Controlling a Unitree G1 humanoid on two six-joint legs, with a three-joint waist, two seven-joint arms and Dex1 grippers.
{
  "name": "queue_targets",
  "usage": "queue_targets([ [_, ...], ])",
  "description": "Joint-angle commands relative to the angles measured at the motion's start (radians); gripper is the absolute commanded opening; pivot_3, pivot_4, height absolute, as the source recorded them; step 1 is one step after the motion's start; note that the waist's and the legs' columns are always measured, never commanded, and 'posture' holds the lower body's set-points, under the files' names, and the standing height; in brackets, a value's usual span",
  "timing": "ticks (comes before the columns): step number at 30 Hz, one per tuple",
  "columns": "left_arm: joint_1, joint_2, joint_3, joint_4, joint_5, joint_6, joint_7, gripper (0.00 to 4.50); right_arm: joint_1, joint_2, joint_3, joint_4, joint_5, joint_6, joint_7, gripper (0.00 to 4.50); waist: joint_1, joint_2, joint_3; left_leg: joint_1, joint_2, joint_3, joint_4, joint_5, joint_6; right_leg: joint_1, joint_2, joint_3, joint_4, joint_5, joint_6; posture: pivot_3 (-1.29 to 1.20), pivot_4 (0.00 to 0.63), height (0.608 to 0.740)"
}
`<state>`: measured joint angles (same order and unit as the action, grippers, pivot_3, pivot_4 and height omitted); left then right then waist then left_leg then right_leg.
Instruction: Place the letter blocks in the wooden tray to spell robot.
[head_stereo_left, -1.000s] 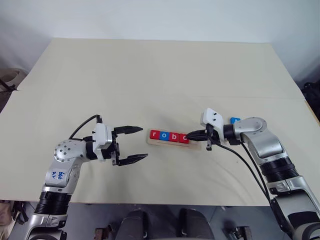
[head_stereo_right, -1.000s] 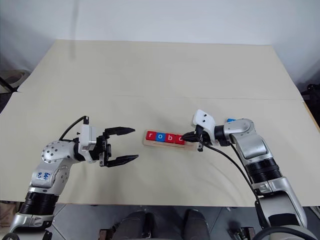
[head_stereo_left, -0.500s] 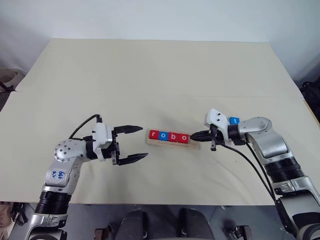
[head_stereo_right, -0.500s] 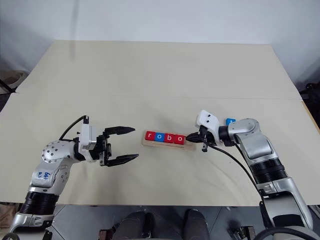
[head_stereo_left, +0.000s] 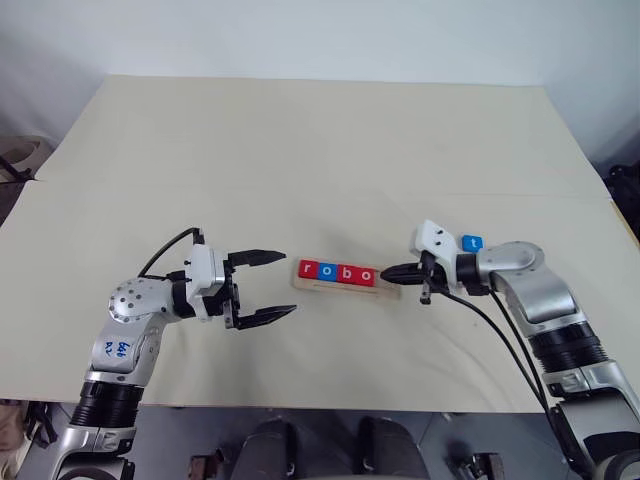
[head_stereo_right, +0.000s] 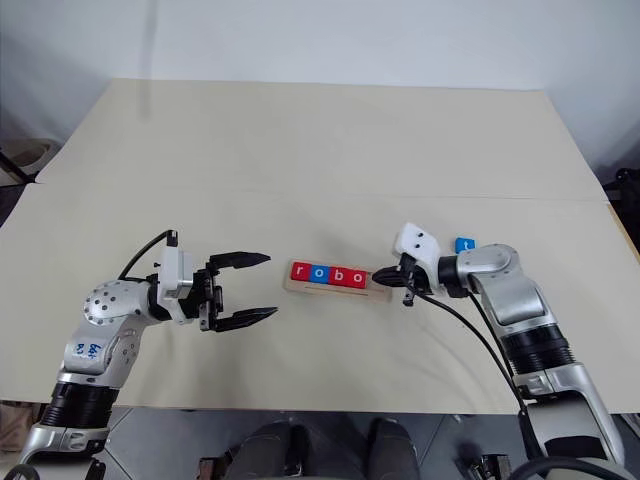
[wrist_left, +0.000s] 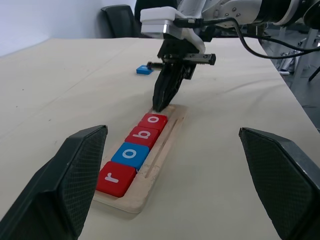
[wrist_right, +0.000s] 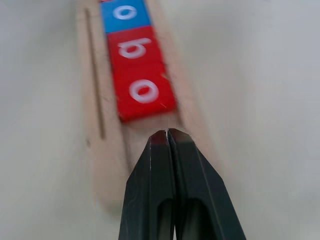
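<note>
Tray (head_stereo_left: 345, 287) holds four blocks (head_stereo_left: 338, 272) reading r-o-b-o; right gripper (head_stereo_left: 385, 272) jaws clenched, left gripper (head_stereo_left: 275, 287) jaws released.

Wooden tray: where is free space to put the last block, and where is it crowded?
The wooden tray has one bare slot at its right end, past the red o block. The shut right gripper crowds that end. The t block lies behind that arm.
</note>
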<state>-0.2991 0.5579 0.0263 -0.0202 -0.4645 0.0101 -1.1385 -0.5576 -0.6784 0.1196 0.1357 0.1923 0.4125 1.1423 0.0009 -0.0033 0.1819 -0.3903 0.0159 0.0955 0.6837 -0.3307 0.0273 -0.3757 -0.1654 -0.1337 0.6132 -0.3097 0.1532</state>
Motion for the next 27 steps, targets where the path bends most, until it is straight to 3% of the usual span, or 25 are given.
queue_targets([
  [1,-0.014,-0.007,0.004,0.007,-0.002,-0.018,-0.011,4.50,0.085,-0.056,-0.155,-0.128,0.076,0.034,-0.048,0.90,0.003,0.000,0.000,0.000,0.000,0.000,0.000,0.000,0.000,0.000,0.000,0.000,0.000,0.000,0.000,0.00,0.150,0.740],
  [5,-0.026,-0.014,0.002,0.029,0.000,-0.024,-0.020,4.50,0.252,-0.051,-0.327,-0.203,0.133,-0.018,-0.116,2.32,0.003,0.000,0.000,0.000,0.000,0.000,-0.001,0.000,0.000,0.000,0.000,0.000,-0.001,0.000,0.000,0.00,0.150,0.740],
  [8,-0.041,-0.022,0.000,0.052,0.001,-0.028,-0.023,4.50,0.456,0.010,-0.520,-0.273,0.189,-0.099,-0.188,3.39,0.016,0.000,0.000,0.000,0.000,0.000,-0.001,0.000,0.000,0.001,0.000,-0.001,-0.001,0.000,0.000,0.00,0.150,0.740],
  [11,-0.053,-0.027,-0.001,0.072,0.003,-0.031,-0.029,4.50,0.603,0.063,-0.611,-0.313,0.207,-0.151,-0.242,4.42,0.022,0.000,0.000,0.001,-0.001,0.001,-0.001,0.000,0.000,0.001,0.000,0.001,-0.001,0.000,0.000,0.00,0.150,0.740],
  [15,-0.085,-0.034,-0.005,0.110,0.008,-0.036,-0.042,4.50,0.764,0.137,-0.676,-0.346,0.213,-0.210,-0.304,4.47,0.022,0.001,-0.001,0.002,0.000,0.001,-0.001,0.000,0.000,0.001,0.001,0.001,0.000,0.000,0.000,0.00,0.150,0.740],
  [18,-0.103,-0.039,-0.008,0.130,0.011,-0.042,-0.052,4.50,0.797,0.151,-0.674,-0.353,0.220,-0.221,-0.331,4.47,0.018,0.001,-0.001,0.003,0.000,0.002,-0.001,0.000,0.000,0.001,0.000,0.003,0.001,0.000,0.000,0.00,0.150,0.740],
  [21,-0.122,-0.046,-0.012,0.146,0.016,-0.047,-0.061,4.50,0.775,0.152,-0.648,-0.355,0.216,-0.210,-0.370,4.47,0.008,0.001,-0.001,0.004,0.000,0.003,-0.001,0.000,0.000,0.001,0.001,0.004,0.002,0.000,0.000,0.00,0.150,0.740],
  [27,-0.126,-0.049,-0.009,0.144,0.022,-0.051,-0.057,4.50,0.580,0.093,-0.564,-0.312,0.188,0.019,-0.514,4.47,-0.003,0.001,-0.001,0.004,0.000,0.002,-0.001,0.000,0.000,0.000,0.001,0.004,0.003,0.000,0.000,0.00,0.150,0.740],
])
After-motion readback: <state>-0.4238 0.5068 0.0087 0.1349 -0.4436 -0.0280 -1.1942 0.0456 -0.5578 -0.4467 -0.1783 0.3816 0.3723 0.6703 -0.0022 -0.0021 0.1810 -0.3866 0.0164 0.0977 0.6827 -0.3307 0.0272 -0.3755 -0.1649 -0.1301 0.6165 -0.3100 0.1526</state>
